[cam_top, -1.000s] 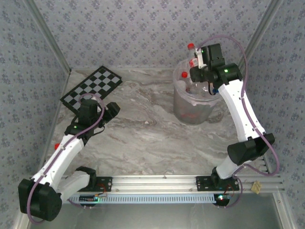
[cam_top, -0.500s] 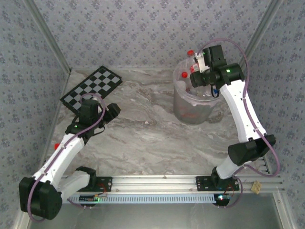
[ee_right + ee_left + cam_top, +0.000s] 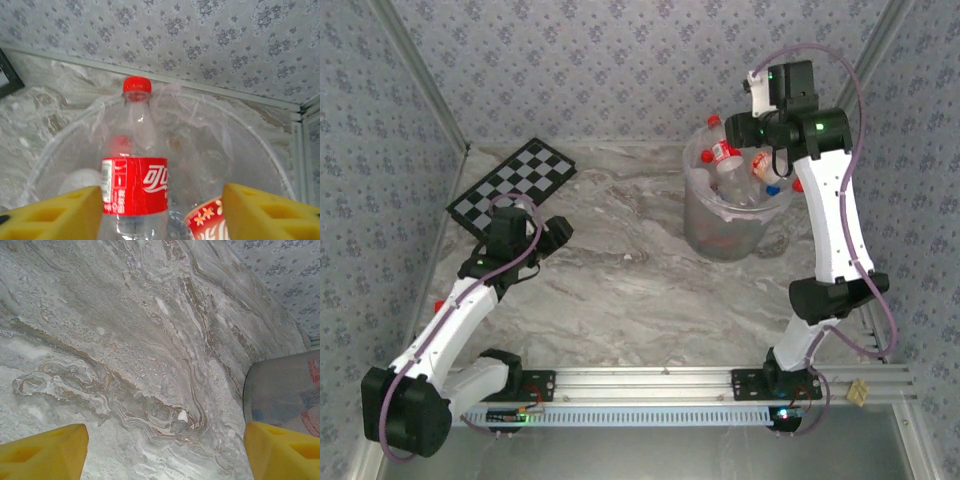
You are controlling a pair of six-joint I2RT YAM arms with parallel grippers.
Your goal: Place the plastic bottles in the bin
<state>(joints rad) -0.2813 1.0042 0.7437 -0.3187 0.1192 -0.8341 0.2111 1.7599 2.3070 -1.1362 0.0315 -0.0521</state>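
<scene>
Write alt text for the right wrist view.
A clear bottle with a red cap and red label stands upright in the lined bin, between the right gripper's open yellow fingers. A second red-labelled bottle shows at lower right.

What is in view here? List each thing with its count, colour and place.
plastic bottles: several, exact count unclear; clear, with red labels and red caps; inside the bin, one upright
bin: one; translucent grey with a clear liner; far right of the table
chequered board: one; black and white; far left of the table
table: one; grey marbled; under everything
left hand: one; yellow fingers; open over the table
right hand: one; yellow fingers; open above the bin, the upright bottle between its fingers with a gap on one side
</scene>
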